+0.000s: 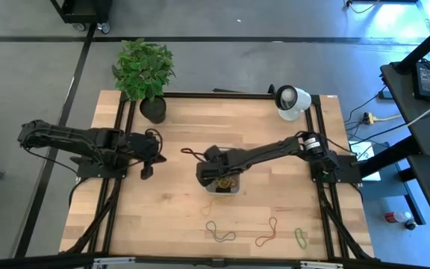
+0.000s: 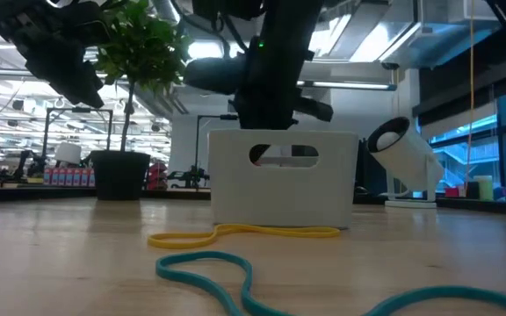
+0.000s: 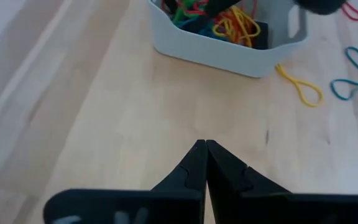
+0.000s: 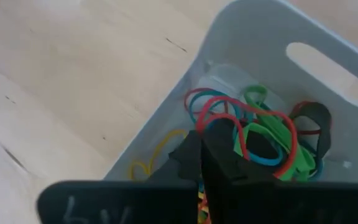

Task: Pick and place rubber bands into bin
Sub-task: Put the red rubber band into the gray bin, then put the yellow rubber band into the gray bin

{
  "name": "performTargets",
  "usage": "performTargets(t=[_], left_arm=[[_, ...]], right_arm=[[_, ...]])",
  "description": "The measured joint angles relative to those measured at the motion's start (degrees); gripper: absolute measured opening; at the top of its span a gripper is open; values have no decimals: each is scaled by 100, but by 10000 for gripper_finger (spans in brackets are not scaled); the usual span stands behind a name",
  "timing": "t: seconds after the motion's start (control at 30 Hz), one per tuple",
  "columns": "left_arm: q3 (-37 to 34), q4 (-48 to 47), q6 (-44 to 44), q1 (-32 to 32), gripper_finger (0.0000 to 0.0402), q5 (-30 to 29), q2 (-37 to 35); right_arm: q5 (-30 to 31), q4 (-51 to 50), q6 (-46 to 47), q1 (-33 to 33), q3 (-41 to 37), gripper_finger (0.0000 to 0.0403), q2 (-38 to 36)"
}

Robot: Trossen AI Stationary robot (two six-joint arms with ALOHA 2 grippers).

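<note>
High view: the right gripper (image 1: 213, 178) hangs just over the bin (image 1: 223, 187) at frame centre, fingers pressed together. The right wrist view shows a red band (image 4: 253, 118) looped around the gripper's fingers above the tangle of rubber bands (image 4: 272, 140) in the bin. To finish this drop well, I judge it should spread its fingers low inside the walls and perhaps shake slightly, since the loop could cling. The left gripper (image 1: 145, 158), also pressed together and empty, waits left of centre. Counted on the surface (image 1: 170, 217): 4 loose bands in the lower frame, yellow (image 1: 213, 206), teal (image 1: 219, 232), red (image 1: 267, 232), green (image 1: 301, 237). 1 bin.
</note>
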Motion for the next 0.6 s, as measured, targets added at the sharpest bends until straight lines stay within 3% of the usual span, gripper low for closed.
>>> performTargets(t=[0.43, 0.6], left_arm=[[0, -4, 2, 0, 1, 192, 0], [0, -4, 1, 0, 3, 190, 2]], right_arm=[[-254, -90, 215, -52, 7, 115, -84], [-253, -280, 361, -42, 7, 135, -432]])
